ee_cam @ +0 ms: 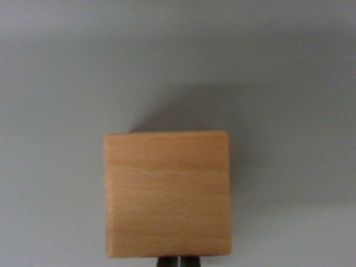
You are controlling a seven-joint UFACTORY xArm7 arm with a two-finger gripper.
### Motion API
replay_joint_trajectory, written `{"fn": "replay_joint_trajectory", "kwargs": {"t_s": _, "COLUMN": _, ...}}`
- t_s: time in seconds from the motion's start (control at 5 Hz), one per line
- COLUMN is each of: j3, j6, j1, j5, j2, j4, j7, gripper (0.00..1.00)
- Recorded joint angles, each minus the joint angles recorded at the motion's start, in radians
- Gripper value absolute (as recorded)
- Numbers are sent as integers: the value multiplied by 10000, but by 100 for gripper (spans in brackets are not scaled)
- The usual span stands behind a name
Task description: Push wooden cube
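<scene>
Wooden cube [167, 193] sits right beside end effector [178, 261], touching.

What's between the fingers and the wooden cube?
Nothing visible: in the wrist view the fingers meet the bottom edge of the wooden cube, with no gap showing.

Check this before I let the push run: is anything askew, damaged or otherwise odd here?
Nothing stands out. The light-brown wooden cube sits square and intact on the plain grey surface, with the dark claw tips at its near edge, at the frame's bottom.
</scene>
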Motion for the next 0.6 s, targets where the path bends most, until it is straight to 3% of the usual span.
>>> {"fn": "replay_joint_trajectory", "kwargs": {"t_s": 0.2, "j3": 0, "j6": 0, "j1": 0, "j5": 0, "j2": 0, "j4": 0, "j7": 0, "gripper": 100}}
{"fn": "replay_joint_trajectory", "kwargs": {"t_s": 0.4, "j3": 17, "j6": 114, "j1": 6, "j5": 12, "j2": 189, "j4": 302, "j7": 26, "gripper": 100}}
{"fn": "replay_joint_trajectory", "kwargs": {"t_s": 0.6, "j3": 17, "j6": 114, "j1": 6, "j5": 12, "j2": 189, "j4": 302, "j7": 26, "gripper": 100}}
